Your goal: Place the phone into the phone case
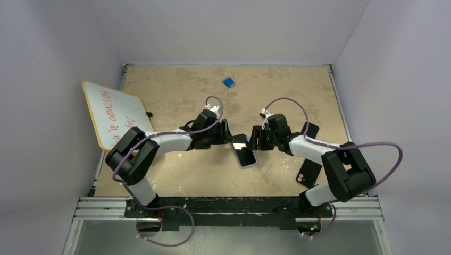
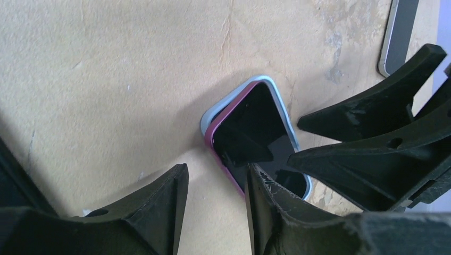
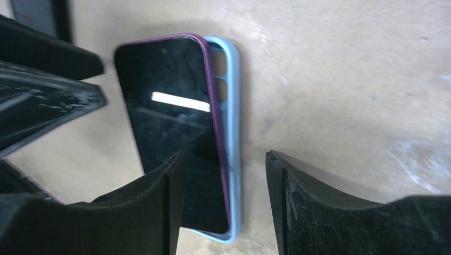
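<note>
Presently: phone (image 3: 165, 127), purple-edged, lay half-seated in blue case (image 3: 233, 122) at centre of table (image 1: 175, 90). Left gripper (image 2: 215, 207) and right gripper (image 3: 226, 202), jaws apart, flanked it, clamping nothing. Step in hand: seating; next move likely called for pressing the raised edge down.

The phone (image 3: 170, 133) is black-screened with a purple rim; the phone case (image 3: 232, 106) is pale blue; the tabletop (image 1: 175, 90) is mottled tan.

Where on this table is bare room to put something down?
Bare: the far strip between the whiteboard and the blue object; the far right corner beyond the right arm; the near middle between the phone and the near edge. Crowded: the centre, where both arms' jaws flank the phone, and under the right arm, where a dark flat object lies.
</note>
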`<control>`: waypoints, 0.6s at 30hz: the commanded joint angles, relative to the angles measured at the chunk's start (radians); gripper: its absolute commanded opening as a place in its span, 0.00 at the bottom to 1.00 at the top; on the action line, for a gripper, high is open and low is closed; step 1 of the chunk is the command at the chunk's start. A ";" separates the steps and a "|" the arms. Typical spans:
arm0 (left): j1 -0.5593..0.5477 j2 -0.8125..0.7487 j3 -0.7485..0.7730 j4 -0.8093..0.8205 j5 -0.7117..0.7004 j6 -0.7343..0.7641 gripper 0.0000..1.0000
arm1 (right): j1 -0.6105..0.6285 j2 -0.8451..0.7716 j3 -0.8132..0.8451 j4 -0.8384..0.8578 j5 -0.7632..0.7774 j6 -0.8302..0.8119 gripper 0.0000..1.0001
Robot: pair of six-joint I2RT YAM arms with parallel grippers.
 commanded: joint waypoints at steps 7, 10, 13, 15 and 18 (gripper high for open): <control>-0.007 0.056 0.100 0.028 -0.053 0.043 0.39 | -0.029 0.106 0.048 0.103 -0.112 -0.028 0.52; -0.009 0.087 0.117 0.036 -0.012 0.055 0.30 | -0.029 0.127 0.049 0.135 -0.158 -0.030 0.49; -0.011 0.103 0.123 0.033 0.001 0.055 0.28 | -0.029 0.133 0.038 0.174 -0.199 -0.018 0.47; -0.019 0.113 0.127 0.035 0.005 0.055 0.28 | -0.030 0.136 0.028 0.202 -0.212 -0.005 0.46; -0.033 0.140 0.141 0.047 0.044 0.050 0.25 | -0.029 0.136 0.013 0.244 -0.229 0.007 0.46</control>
